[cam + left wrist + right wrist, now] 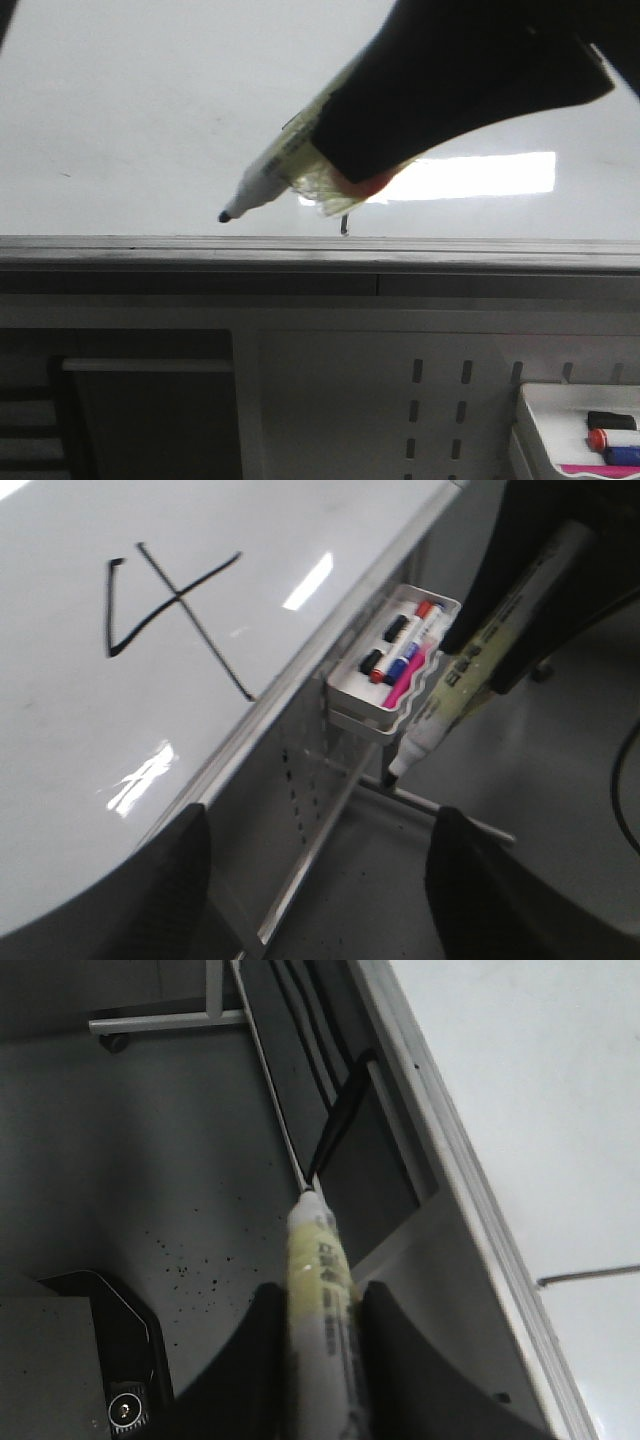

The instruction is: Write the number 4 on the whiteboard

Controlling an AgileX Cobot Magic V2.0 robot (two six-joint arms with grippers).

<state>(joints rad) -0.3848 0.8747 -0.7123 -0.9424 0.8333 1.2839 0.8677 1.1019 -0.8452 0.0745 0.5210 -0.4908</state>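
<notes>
A: One figure is drawn: the number 4 (170, 610), in thin black strokes, is seen on the whiteboard (60, 760) in the left wrist view, with its long stroke ending close to the framed edge.

B: Is the pen held?

A: Yes. The marker (275, 170) is clamped between the fingers of the right gripper (318, 1330), with its black tip exposed and lifted clear of the board, out beyond the frame edge. In the front view only the tail of a stroke (344, 226) is seen at the board's near edge.

B: And the other arm?

A: The left gripper (315, 880) is held apart and empty, off the board's near edge, with nothing between its fingers.

B: What step is judged to be in hand?

A: The writing appears to be finished, so a retreat of the pen is judged to be under way. The tip should be kept well off the glossy surface so that no stray mark is added beside the figure. The grip should not be loosened until the marker is carried somewhere safe; the tray (345, 685) hung below the frame edge, where other markers (400, 645) are stored, would be a likely place.

B: Any risk?

A: The uncapped tip could be brushed against the frame if the arm is swung low.
</notes>
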